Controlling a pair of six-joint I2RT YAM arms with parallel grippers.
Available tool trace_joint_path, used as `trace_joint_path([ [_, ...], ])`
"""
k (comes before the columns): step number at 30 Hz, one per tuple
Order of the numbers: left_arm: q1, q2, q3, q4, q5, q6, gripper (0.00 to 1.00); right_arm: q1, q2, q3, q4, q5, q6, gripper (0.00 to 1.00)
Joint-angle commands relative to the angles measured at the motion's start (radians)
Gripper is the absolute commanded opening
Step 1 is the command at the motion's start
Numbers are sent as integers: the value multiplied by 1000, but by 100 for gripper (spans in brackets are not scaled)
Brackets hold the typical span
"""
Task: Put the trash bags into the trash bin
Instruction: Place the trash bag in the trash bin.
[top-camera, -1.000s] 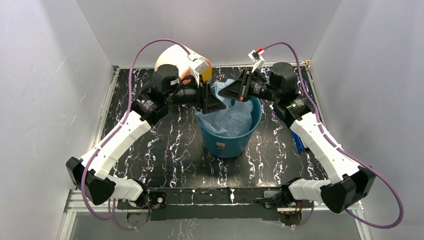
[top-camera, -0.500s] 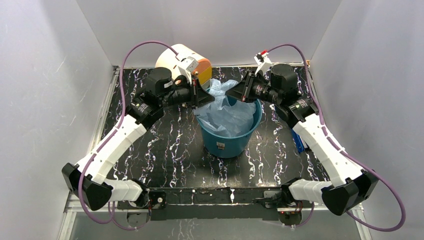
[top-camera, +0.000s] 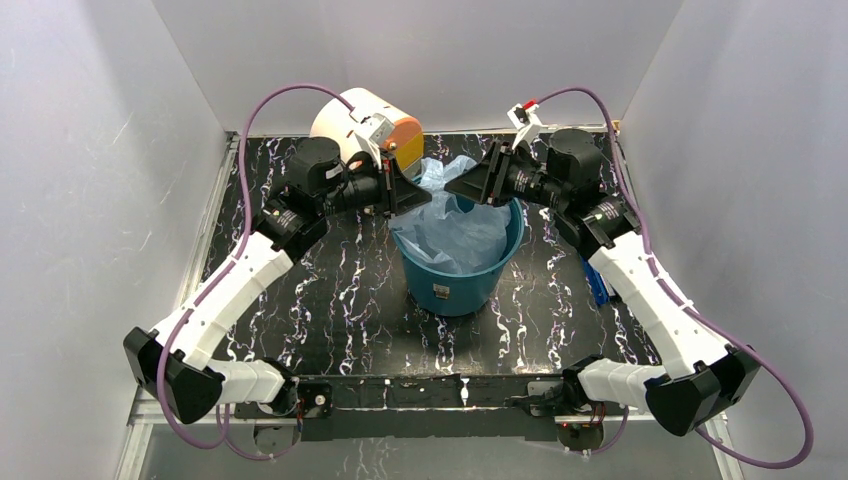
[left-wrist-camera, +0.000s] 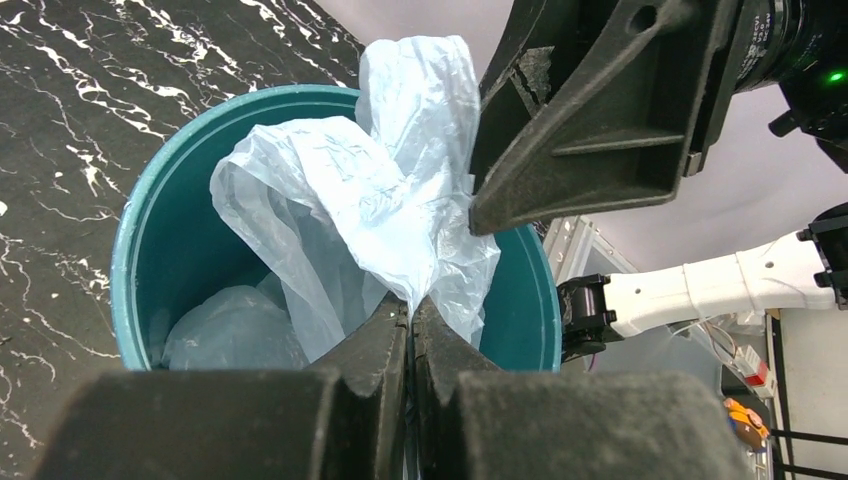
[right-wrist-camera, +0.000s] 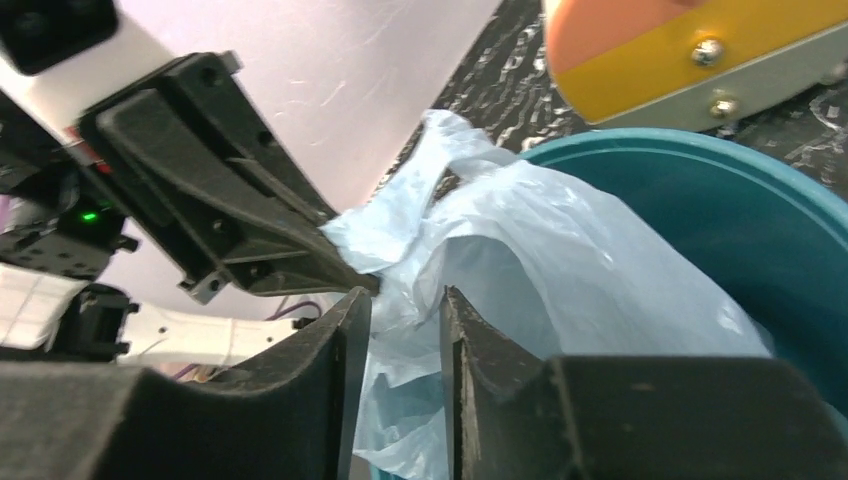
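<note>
Here, a crinkly trash bag (left-wrist-camera: 370, 200) is clenched by the left gripper (left-wrist-camera: 409, 303) over a teal trash bin (left-wrist-camera: 150, 260) on marbled worktop (top-camera: 330, 290); right gripper (right-wrist-camera: 405, 296) parted.

Soft, even light – bright but gentle.
From above all is sharp, the white walls (top-camera: 90, 150) evenly bright, shadows faint. In my 2 wrist views my left fingers (left-wrist-camera: 365, 400) and right fingers (right-wrist-camera: 300, 400) loom dark and blurred — the trash bag (left-wrist-camera: 390, 200) beyond is crisp, glowing pale.

No readable lettering; white label (top-camera: 441, 291) on teal trash bin (top-camera: 485, 275) illegibly small
</note>
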Motion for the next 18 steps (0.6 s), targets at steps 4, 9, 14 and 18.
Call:
trace_joint_path([
  [4,5,-39,-46,130,73,-65,0,-3,24,-41,232,-195,123,45],
  [9,5,-55,-81,209,73,-108,0,-5,30,-47,239,-188,130,44],
  [14,6,-61,-98,238,66,-133,0,-4,22,-53,240,-179,120,43],
  [18,8,-60,-107,259,67,-150,0,-4,23,-53,238,-179,124,35],
])
